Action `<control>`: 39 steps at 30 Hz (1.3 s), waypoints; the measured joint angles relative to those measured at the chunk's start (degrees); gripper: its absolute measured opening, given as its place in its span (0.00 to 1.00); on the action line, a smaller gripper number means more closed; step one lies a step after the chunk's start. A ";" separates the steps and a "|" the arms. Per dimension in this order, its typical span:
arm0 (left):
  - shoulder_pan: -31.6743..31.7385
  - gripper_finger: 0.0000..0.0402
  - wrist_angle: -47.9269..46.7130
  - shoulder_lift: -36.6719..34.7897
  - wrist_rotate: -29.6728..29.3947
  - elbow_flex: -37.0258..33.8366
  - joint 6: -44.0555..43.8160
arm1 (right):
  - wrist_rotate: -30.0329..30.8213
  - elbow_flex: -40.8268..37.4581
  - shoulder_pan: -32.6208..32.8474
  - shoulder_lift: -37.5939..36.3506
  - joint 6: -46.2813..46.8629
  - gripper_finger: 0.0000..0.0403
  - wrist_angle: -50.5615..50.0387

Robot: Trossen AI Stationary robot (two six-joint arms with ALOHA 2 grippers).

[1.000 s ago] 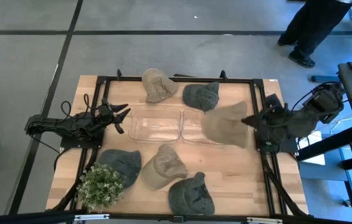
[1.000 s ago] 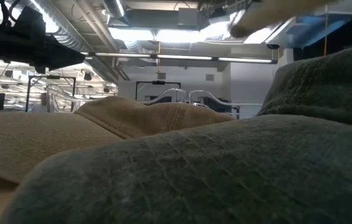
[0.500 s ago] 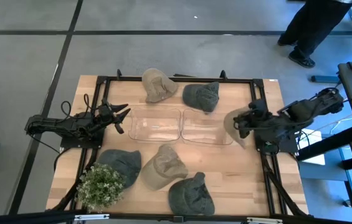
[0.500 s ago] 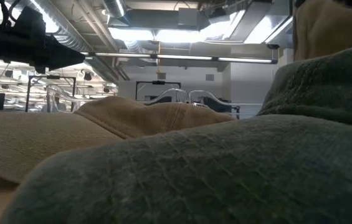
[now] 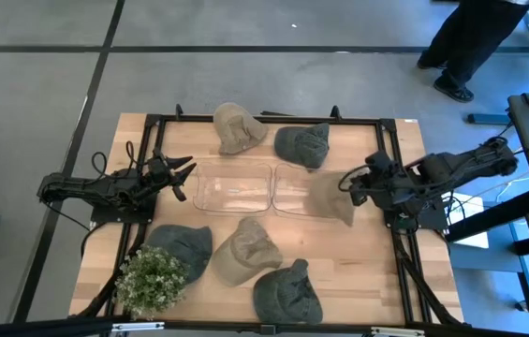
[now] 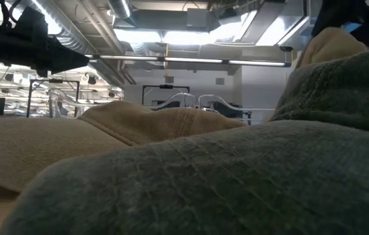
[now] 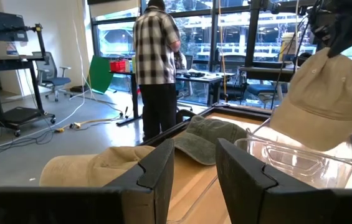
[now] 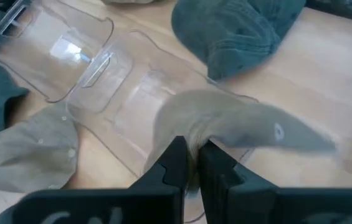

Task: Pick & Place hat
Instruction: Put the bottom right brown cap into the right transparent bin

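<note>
Hanging from right gripper, jaws clenched on tan hat over right clear bin; left gripper parted, empty.

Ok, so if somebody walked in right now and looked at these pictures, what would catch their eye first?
Probably the tan hat dangling from the right gripper, which is shut on it above the right-hand clear bin at the table's middle. Next, the scatter of other tan and grey hats around the two bins, with a potted plant at the near left corner. The left gripper waits beside the left bin, holding nothing.
</note>
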 joint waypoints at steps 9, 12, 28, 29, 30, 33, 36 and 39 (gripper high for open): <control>0.01 0.28 -0.01 0.00 0.00 0.00 0.01 | 0.06 0.00 -3.95 0.60 -2.94 0.09 0.02; 0.01 0.28 -0.03 0.00 0.01 0.00 0.01 | 0.04 0.00 -5.50 1.73 -4.13 0.08 0.04; 0.01 0.28 -0.07 0.00 0.02 0.01 0.01 | -3.97 0.00 -8.07 12.18 -25.22 0.08 2.24; 0.00 0.28 -0.07 0.00 0.02 0.00 0.01 | -4.01 0.00 -8.07 12.42 -26.73 0.08 2.16; 0.00 0.28 -0.07 0.00 0.01 0.00 0.01 | -3.96 0.00 -8.07 12.54 -28.08 0.08 2.09; 0.01 0.28 -0.07 0.02 0.02 0.02 0.01 | -3.90 0.00 -8.14 12.47 -31.00 0.11 1.99; 0.01 0.28 -0.07 0.00 0.01 0.01 0.01 | -3.92 0.00 -8.83 12.35 -33.42 0.10 1.72; -0.02 0.28 -0.07 0.00 0.02 0.01 -0.01 | -3.90 0.00 -9.66 12.34 -38.66 0.09 1.93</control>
